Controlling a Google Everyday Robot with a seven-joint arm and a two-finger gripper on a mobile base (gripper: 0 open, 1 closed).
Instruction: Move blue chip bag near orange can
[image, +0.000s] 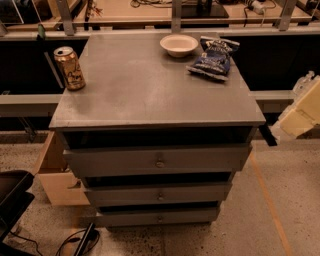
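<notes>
The blue chip bag (214, 59) is a crumpled dark blue foil bag with white lettering. It lies at the far right of the grey cabinet top (150, 90), just right of a white bowl (179, 45). The orange can (69, 68) stands upright near the cabinet top's left edge, far from the bag. My gripper (298, 114) shows as a cream-coloured part at the right edge of the view. It is off the cabinet's right side, above the level of the top, apart from the bag and holding nothing that I can see.
The cabinet has three drawers (159, 161) facing me. Behind it runs a workbench (150, 12) with metal posts and cables. A wooden box (57, 175) sits on the floor at the left, and a black object (12, 195) at the lower left.
</notes>
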